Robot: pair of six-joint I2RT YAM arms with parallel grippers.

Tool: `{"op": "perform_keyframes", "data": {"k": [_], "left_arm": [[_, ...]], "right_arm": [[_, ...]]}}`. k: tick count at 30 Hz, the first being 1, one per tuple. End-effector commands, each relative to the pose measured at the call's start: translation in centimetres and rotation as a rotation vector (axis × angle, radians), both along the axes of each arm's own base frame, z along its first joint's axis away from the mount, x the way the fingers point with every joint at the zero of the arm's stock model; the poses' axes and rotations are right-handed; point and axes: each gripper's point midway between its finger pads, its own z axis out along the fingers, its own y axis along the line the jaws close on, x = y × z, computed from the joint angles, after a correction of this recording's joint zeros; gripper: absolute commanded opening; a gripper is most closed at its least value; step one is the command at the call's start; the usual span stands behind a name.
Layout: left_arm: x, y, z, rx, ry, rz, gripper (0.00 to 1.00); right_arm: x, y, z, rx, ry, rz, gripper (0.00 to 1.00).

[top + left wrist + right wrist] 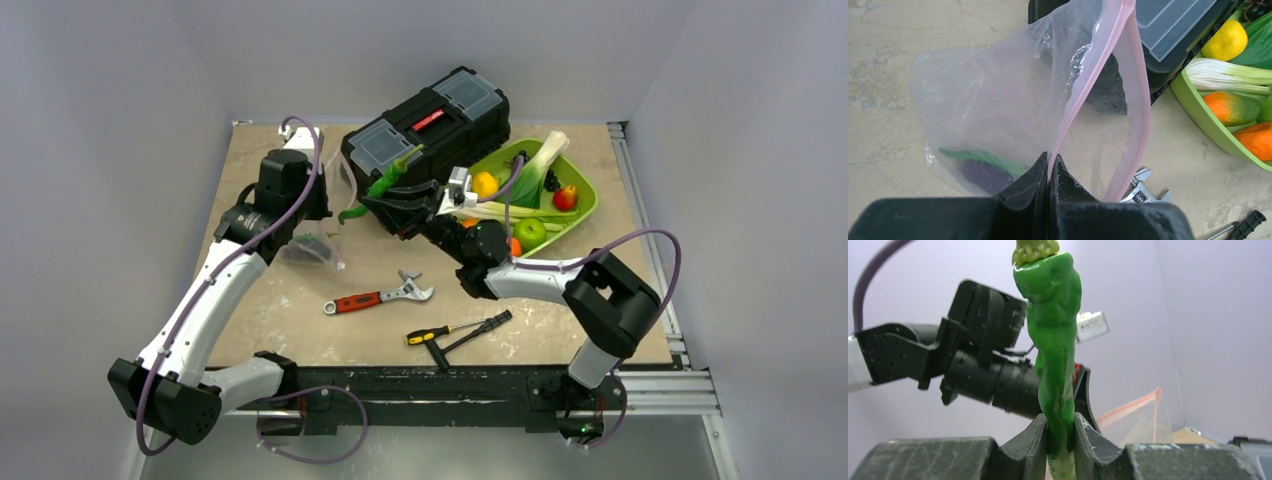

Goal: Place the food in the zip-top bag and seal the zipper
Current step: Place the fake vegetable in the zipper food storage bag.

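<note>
My left gripper is shut on the pink zipper strip of the clear zip-top bag and holds its mouth open above the table. A dark purple piece and a green piece lie inside the bag. My right gripper is shut on a slim green pod, held just right of the bag mouth. A green apple, a red fruit, a yellow-orange fruit and black grapes lie in the lime-green tray.
A black toolbox stands at the back, behind both grippers. A red-handled wrench, a screwdriver and a black hammer lie on the table in front. The tray also holds a leek. A metal rail runs along the right edge.
</note>
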Motion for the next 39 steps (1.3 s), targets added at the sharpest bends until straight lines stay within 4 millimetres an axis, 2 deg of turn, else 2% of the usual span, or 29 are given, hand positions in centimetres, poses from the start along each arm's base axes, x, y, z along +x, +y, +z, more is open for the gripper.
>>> {"op": "perform_keyframes", "data": {"k": [1, 6, 15, 19, 22, 24, 27, 29, 31, 35, 39], "left_arm": [[0.3, -0.1, 1.7, -0.037, -0.062, 0.009, 0.0], [0.3, -0.2, 2.1, -0.05, -0.065, 0.002, 0.0], [0.0, 0.2, 2.4, -0.062, -0.079, 0.015, 0.0], [0.0, 0.2, 2.5, -0.064, -0.082, 0.014, 0.0], [-0.1, 0.3, 2.7, -0.067, -0.089, 0.017, 0.0], [-0.1, 0.4, 2.6, -0.063, -0.088, 0.023, 0.0], [-0.1, 0.6, 2.7, -0.06, -0.093, 0.028, 0.0], [-0.1, 0.5, 2.7, -0.061, -0.093, 0.026, 0.0], [-0.1, 0.4, 2.7, -0.066, -0.092, 0.023, 0.0], [0.0, 0.5, 2.6, -0.065, -0.091, 0.024, 0.0], [0.0, 0.5, 2.5, -0.062, -0.088, 0.025, 0.0]], "right_arm": [[-0.7, -1.6, 6.8, 0.113, -0.125, -0.06, 0.0], [-0.2, -2.5, 7.5, 0.089, -0.123, -0.123, 0.0], [1.2, 0.3, 5.2, 0.106, -0.11, -0.089, 0.0], [2.5, 1.7, 3.4, 0.127, -0.111, -0.11, 0.06], [3.5, 3.3, 0.7, 0.139, -0.07, -0.095, 0.14], [3.1, 4.0, -0.6, 0.144, -0.049, -0.06, 0.24], [2.6, 4.5, -2.1, 0.084, -0.026, -0.129, 0.43], [2.6, 4.7, -3.1, 0.038, -0.008, -0.146, 0.49], [2.6, 4.2, -3.5, 0.011, 0.001, -0.167, 0.59], [2.4, 3.4, -4.1, -0.038, 0.025, -0.182, 0.71], [2.2, 2.5, -3.9, -0.085, 0.048, -0.2, 0.74]]}}
